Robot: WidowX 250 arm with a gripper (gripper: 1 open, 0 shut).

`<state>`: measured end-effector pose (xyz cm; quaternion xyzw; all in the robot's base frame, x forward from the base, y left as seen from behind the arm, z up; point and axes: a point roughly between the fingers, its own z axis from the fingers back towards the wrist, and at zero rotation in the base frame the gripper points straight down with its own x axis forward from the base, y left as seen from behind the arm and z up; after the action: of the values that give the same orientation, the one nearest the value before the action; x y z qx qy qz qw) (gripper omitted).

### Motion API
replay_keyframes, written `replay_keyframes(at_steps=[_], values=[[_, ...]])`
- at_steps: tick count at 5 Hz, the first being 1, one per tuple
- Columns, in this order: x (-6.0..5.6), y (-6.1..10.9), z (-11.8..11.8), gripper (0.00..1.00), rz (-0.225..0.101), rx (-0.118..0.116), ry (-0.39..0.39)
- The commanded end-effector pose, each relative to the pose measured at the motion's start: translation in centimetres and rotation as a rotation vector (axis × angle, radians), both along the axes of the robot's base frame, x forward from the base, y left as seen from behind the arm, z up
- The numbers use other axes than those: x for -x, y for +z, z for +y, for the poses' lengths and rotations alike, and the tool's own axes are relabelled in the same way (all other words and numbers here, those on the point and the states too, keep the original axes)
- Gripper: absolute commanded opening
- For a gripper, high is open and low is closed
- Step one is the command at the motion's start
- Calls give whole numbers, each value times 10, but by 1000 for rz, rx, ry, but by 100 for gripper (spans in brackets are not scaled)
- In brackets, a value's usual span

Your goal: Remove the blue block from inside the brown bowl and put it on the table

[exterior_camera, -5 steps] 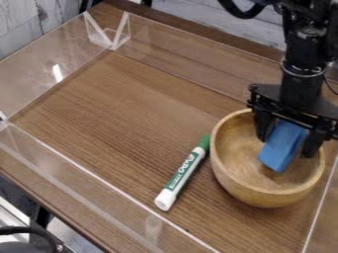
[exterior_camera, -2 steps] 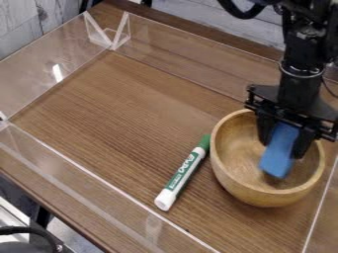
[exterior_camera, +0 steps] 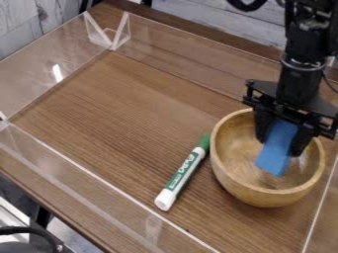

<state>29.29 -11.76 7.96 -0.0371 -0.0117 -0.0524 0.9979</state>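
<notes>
Pincer (exterior_camera: 283, 135) of mine points straight down at the right side of the frame, with its jaws closed on the blue block (exterior_camera: 278, 151), which hangs tilted inside the brown bowl (exterior_camera: 232, 170). Its low end seems just above the bowl floor. To do this step well, I think I should lift straight up until the block clears the thick rim, then carry it left over the bare table (exterior_camera: 126, 99), away from the marker (exterior_camera: 183, 172), and lower slowly before opening.

One block (exterior_camera: 278, 150), one bowl (exterior_camera: 232, 178), one marker (exterior_camera: 183, 172)
</notes>
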Motion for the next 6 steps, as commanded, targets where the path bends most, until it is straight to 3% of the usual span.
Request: replay_keyframes(at_steps=[1, 4, 5, 6], values=[[-10, 38, 3, 0, -89, 25, 7], [-7, 78, 28, 0, -112, 17, 15], [-6, 96, 52, 0, -127, 10, 46], [-4, 105, 93, 0, -139, 5, 78]])
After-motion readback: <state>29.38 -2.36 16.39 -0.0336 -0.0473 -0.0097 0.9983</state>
